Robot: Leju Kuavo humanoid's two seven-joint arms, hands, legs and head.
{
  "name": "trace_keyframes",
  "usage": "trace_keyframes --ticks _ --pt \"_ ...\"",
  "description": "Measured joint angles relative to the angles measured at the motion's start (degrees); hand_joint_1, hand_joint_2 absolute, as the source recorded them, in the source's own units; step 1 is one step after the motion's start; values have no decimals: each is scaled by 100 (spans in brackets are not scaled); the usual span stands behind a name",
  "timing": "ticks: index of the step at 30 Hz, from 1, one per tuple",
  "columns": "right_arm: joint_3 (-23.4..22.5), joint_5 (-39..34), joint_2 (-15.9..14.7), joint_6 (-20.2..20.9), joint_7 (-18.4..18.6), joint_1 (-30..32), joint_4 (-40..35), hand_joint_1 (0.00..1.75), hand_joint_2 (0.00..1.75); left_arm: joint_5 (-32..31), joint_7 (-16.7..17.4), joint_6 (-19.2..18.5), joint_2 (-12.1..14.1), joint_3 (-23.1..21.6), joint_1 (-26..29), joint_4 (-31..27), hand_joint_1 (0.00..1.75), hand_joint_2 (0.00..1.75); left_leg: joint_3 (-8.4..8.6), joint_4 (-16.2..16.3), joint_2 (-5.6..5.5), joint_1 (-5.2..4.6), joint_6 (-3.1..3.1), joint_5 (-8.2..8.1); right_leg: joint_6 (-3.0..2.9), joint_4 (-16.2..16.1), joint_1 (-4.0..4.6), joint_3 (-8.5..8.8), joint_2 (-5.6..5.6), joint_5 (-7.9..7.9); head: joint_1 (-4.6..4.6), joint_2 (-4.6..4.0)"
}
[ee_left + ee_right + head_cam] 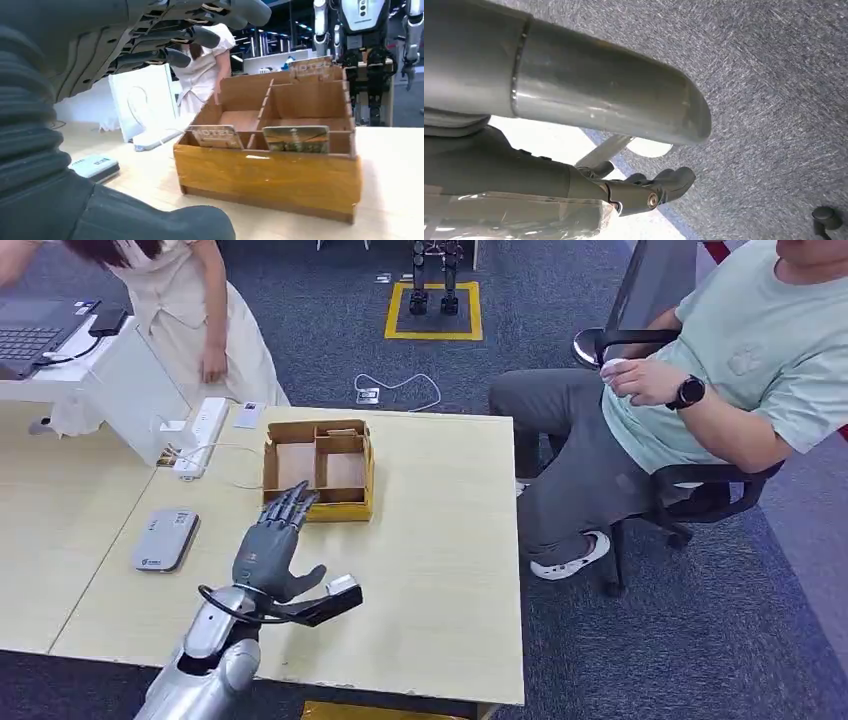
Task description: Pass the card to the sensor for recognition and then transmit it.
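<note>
Left hand, fingers released, hovers at centre frame before the compartmented wooden card box. Upright printed card: judged thin, stiff, light; pinch its exposed top edge. Right hand: cannot tell.

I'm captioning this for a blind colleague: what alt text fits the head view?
The robot's left hand, fingers spread and holding nothing, reaches over a pale table toward a wooden box with compartments. A grey sensor lies to the hand's left; one person stands behind the table and another sits at right.
</note>
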Motion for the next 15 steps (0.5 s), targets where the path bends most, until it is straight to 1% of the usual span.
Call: trace_keyframes --ticks 5,11,13,15 --pt "0 2 2 2 17 1 0 0 0 -44 50 41 -127 -35 -55 0 0 175 0 0 0 0 0 0 0 0 0 0 1 0 0 -2" --pt "0 4 2 2 22 0 0 0 0 -55 63 46 -183 -35 -57 0 0 175 0 0 0 1 0 0 0 0 0 -1 1 0 0 -2" --pt "0 20 4 7 22 1 0 0 0 -195 182 101 -201 -35 -64 0 0 175 0 0 0 0 0 0 0 0 0 -1 1 0 0 -2" --pt "-2 33 11 9 24 0 0 0 0 -403 382 181 -236 -35 -93 0 0 175 0 0 0 0 0 0 0 0 0 0 0 0 0 0"
